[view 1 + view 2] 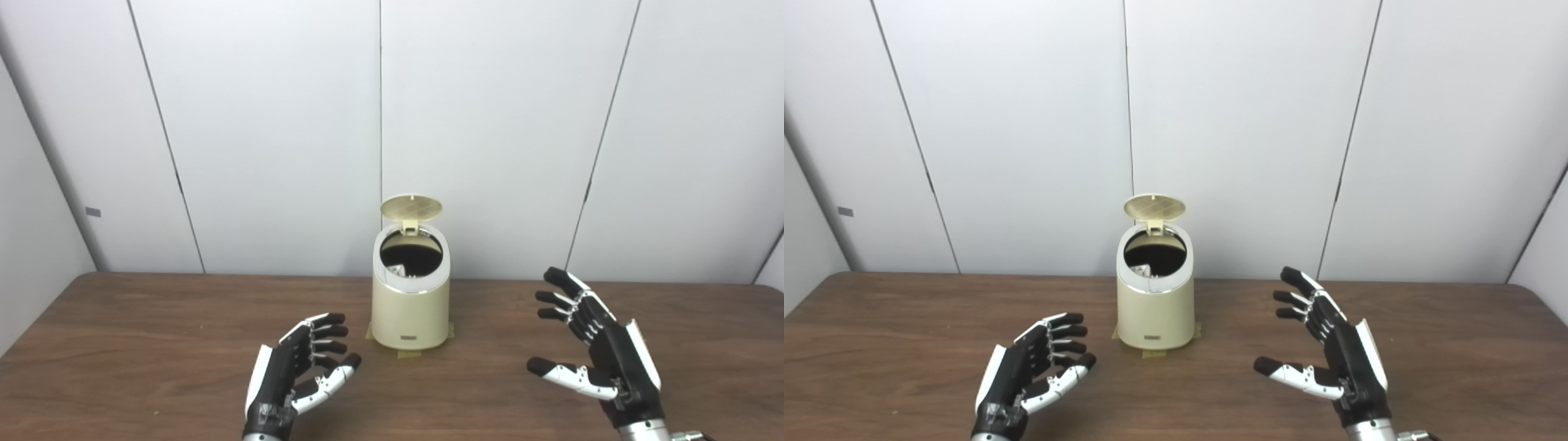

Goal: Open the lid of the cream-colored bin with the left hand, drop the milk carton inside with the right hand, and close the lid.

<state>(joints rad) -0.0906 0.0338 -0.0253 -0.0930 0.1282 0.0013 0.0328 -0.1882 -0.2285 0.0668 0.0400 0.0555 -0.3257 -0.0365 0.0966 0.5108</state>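
Note:
The cream-colored bin [409,312] stands on the wooden table [147,343], taped down at its base. Its round lid [411,207] is flipped up at the back, and the dark opening shows. A white thing [395,270] lies inside the opening at the left, most likely the milk carton; only a corner shows. My left hand [300,367] hovers low in front and left of the bin, open and holding nothing. On the other side, my right hand [591,343] is raised to the right of the bin, fingers spread, empty.
White wall panels [490,122] stand close behind the table's far edge. A side wall [30,233] closes the left end. Yellow tape tabs [409,354] stick out from under the bin.

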